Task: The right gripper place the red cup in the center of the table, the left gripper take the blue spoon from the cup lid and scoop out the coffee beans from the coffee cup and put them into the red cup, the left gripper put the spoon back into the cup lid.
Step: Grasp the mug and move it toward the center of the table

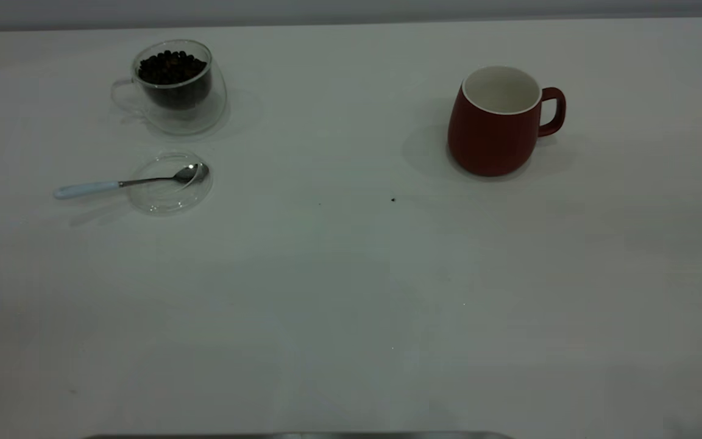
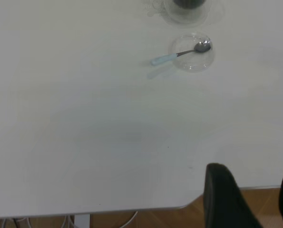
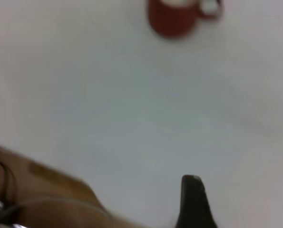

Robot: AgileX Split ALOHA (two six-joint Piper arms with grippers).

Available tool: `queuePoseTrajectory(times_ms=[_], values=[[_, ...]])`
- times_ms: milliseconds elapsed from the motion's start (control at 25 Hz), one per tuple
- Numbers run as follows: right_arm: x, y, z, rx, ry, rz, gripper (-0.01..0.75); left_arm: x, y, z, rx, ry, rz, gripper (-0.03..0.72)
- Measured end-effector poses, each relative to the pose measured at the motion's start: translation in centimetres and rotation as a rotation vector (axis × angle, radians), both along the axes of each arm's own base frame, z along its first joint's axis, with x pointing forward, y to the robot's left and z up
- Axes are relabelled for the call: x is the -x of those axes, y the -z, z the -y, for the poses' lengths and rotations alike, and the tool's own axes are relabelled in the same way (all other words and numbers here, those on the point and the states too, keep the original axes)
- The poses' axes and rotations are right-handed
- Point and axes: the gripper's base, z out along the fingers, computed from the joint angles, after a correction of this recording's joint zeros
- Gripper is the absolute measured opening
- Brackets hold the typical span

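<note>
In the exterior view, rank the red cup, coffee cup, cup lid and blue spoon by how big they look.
1. red cup, about level with the coffee cup from the camera.
2. coffee cup.
3. cup lid and blue spoon: unsure. The spoon looks longer, the lid covers more area.

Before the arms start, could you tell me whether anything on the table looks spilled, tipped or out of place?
Only one small thing: a dark speck lies alone on the bare table, possibly a stray bean. The glass cup with its coffee beans and the red cup stand upright, and the spoon rests across the lid.
</note>
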Motion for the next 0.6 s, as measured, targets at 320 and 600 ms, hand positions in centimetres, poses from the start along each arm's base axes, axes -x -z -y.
queuePoseTrajectory(times_ms=[320, 600], values=[[-9.5, 3.5, -2.2, -0.041, -0.090, -0.046, 0.552, 0.0, 0.0, 0.0, 0.000, 0.000, 0.000, 0.350], [-17.3, 6.1, -3.7, -0.054, -0.138, -0.059, 0.552, 0.0, 0.0, 0.0, 0.000, 0.000, 0.000, 0.350]])
